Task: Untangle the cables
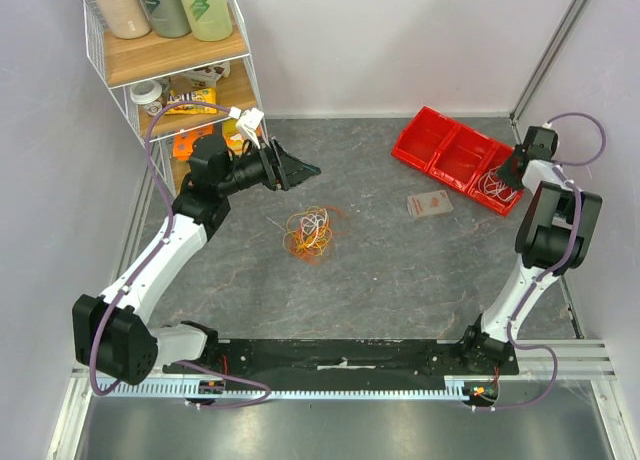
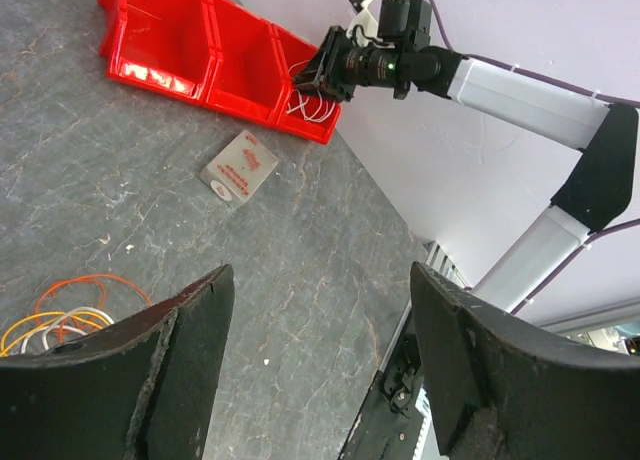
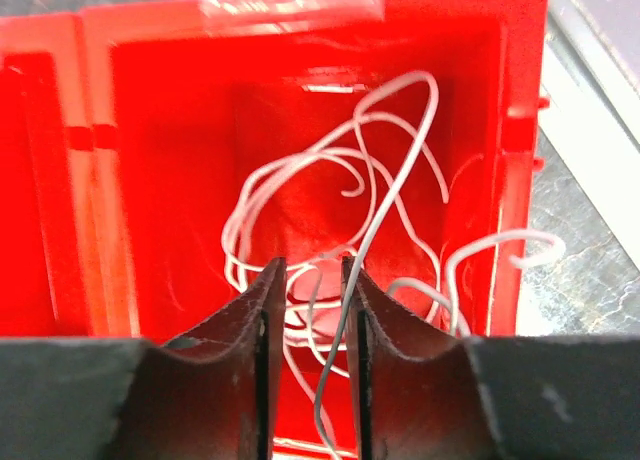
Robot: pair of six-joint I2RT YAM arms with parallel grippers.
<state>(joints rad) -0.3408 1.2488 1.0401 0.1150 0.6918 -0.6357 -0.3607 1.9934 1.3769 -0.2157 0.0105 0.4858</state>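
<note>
A tangle of thin orange, yellow and white cables (image 1: pixel 310 233) lies mid-table; its edge shows as cables (image 2: pixel 60 317) at the lower left of the left wrist view. My left gripper (image 1: pixel 305 168) hovers behind and left of it, and this left gripper (image 2: pixel 320 280) is wide open and holds nothing. Loose white cables (image 3: pixel 330 180) lie in the rightmost compartment of the red bin (image 3: pixel 90 180). My right gripper (image 3: pixel 314 265) hangs over them, jaws a little apart, with one white strand running loosely through the gap. From above, the right gripper (image 1: pixel 507 175) is at that end of the red bin (image 1: pixel 440 140).
A wire shelf (image 1: pixel 165 55) with bottles and packets stands at the back left, close behind the left arm. A small box (image 1: pixel 429 204) lies flat in front of the bin. The bin's other compartments (image 2: pixel 170 40) look bare.
</note>
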